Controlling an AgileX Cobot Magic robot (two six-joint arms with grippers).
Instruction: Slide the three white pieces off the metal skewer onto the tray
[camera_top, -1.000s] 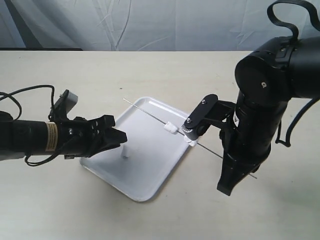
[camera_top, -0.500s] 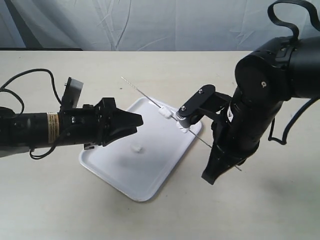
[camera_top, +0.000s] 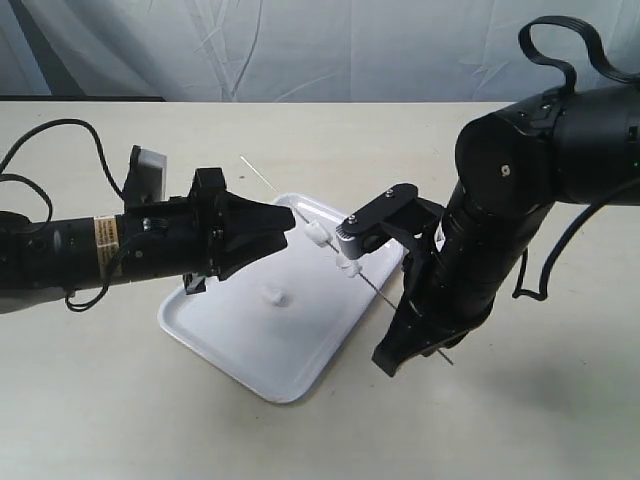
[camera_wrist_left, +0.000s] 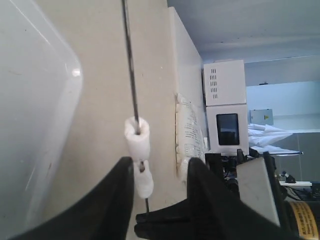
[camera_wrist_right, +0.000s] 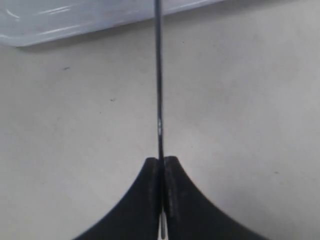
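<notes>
Skewer (camera_wrist_left: 131, 75) sits clamped in right jaws; parted left jaws are still short of the threaded pieces (camera_wrist_left: 145, 184).

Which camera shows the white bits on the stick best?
The left wrist view: two white pieces fill it close up, threaded on the metal skewer. The exterior view shows them tiny and far away. The right wrist view shows only bare skewer, no pieces.
</notes>
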